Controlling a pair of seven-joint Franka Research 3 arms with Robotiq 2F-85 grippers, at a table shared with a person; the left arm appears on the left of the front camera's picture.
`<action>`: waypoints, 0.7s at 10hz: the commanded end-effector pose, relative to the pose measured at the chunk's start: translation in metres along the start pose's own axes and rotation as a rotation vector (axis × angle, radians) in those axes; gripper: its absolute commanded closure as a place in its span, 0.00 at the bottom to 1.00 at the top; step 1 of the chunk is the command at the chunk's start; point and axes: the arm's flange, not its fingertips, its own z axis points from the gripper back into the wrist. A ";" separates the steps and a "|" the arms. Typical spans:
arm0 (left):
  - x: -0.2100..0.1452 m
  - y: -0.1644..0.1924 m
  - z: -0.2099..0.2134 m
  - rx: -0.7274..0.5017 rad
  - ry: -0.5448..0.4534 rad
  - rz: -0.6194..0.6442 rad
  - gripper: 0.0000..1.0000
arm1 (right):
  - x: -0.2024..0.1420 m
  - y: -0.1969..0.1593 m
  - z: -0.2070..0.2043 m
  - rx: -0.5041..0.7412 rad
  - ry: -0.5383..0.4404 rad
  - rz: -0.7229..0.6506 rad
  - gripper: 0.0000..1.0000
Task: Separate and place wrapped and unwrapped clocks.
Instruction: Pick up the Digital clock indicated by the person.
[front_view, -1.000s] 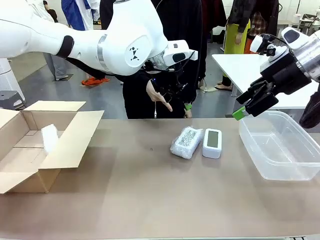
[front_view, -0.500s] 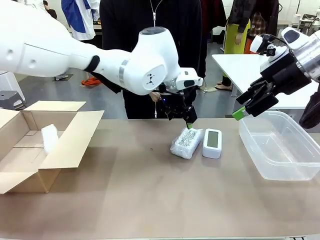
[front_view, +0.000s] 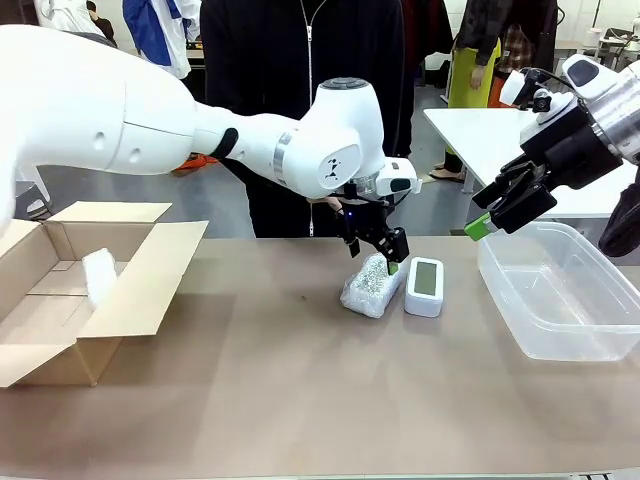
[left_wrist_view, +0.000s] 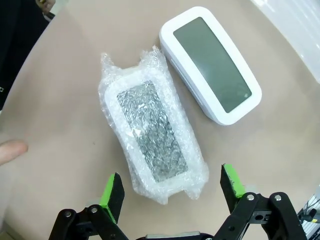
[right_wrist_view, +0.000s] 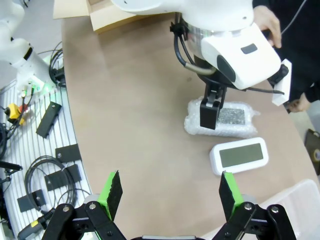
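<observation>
Left gripper is spread wide, jaws astride the near end of the wrapped clock, which lies mid-table just beside the bare clock; right gripper is also spread and empty, up near the clear tub. Bundle is likely light, with soft, slick wrap over a hard core, so pinch across the narrow width at mid-length. No readable brand or writing; second wrapped clock sits in the cardboard box.

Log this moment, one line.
left gripper jaws open over wrapped clock | right gripper jaws open, raised | bare clock on table
</observation>
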 end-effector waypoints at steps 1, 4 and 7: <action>0.015 0.006 -0.009 0.009 0.012 0.032 0.00 | 0.001 -0.003 0.000 0.027 -0.026 0.009 0.00; 0.016 0.012 -0.028 -0.009 0.026 0.039 0.00 | 0.001 -0.003 0.000 0.027 -0.026 0.009 0.00; 0.019 0.013 -0.039 -0.006 0.020 0.042 0.00 | 0.001 -0.003 0.000 0.027 -0.026 0.009 0.00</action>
